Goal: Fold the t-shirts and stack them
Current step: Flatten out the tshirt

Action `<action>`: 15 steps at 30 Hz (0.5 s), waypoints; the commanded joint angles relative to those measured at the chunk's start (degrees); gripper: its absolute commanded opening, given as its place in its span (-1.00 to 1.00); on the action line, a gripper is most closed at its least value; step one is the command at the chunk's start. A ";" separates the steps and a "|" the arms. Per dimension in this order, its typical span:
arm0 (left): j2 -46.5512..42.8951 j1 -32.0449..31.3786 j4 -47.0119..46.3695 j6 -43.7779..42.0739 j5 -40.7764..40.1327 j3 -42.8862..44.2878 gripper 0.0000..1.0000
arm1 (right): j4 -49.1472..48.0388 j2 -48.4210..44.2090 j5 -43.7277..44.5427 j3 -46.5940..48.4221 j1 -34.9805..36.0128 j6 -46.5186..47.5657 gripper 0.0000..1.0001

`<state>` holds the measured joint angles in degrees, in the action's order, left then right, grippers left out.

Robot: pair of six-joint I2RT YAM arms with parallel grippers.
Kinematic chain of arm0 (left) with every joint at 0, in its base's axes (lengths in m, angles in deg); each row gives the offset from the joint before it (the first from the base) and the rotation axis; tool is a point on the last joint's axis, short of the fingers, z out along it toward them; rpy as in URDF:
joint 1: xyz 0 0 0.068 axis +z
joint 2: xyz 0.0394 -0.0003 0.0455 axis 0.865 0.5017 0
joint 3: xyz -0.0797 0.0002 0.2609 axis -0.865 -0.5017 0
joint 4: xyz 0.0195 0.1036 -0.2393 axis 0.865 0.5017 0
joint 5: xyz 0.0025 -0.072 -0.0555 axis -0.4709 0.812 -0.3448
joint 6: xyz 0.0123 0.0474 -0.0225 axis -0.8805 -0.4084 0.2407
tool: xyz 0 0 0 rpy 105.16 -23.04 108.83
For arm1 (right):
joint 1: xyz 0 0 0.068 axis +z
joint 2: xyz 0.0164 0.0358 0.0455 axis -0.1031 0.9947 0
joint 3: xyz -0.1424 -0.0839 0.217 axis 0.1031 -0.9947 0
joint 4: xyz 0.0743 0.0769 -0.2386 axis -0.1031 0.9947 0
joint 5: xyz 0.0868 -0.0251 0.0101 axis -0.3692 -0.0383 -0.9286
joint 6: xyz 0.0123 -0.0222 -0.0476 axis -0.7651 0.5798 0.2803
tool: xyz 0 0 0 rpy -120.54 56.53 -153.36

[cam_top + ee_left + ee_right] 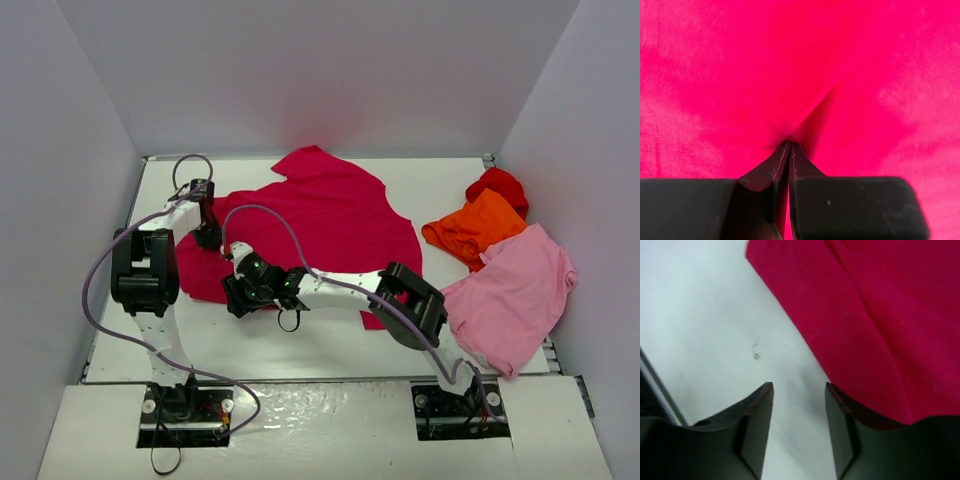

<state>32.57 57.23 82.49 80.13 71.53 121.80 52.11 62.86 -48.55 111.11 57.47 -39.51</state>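
Note:
The crimson-magenta t-shirt (330, 215) lies spread out in the middle of the table. My left gripper (207, 236) is at the shirt's left edge, and in the left wrist view it (789, 146) is shut on a pinched fold of this cloth (840, 75). My right gripper (240, 292) is low at the shirt's near left edge. In the right wrist view it (799, 390) is open, with bare table between the jaws and the shirt's edge (865, 340) against the right finger (837, 410). The light pink (510, 295), orange (475, 228) and red (500, 185) shirts lie at the right.
White walls enclose the table (330, 350) on the left, back and right. The three other shirts overlap in a loose heap by the right wall. The right arm (350, 288) reaches across the table's near half.

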 commanded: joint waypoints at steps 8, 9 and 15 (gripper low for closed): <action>-5.61 -1.97 0.35 -0.75 5.28 -4.10 -1.00 | -5.79 9.60 -2.09 13.61 -1.17 3.84 -0.02; -5.55 -2.06 0.32 -0.81 5.28 -4.17 -1.00 | -5.45 10.09 -2.09 14.13 -1.17 3.87 -0.02; -5.27 -2.18 0.57 -1.10 4.55 -4.28 -1.00 | -5.10 9.52 -2.38 11.50 -0.73 2.83 -0.68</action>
<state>29.73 55.70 81.95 79.63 75.57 117.96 49.54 73.33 -50.46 122.89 56.41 -37.03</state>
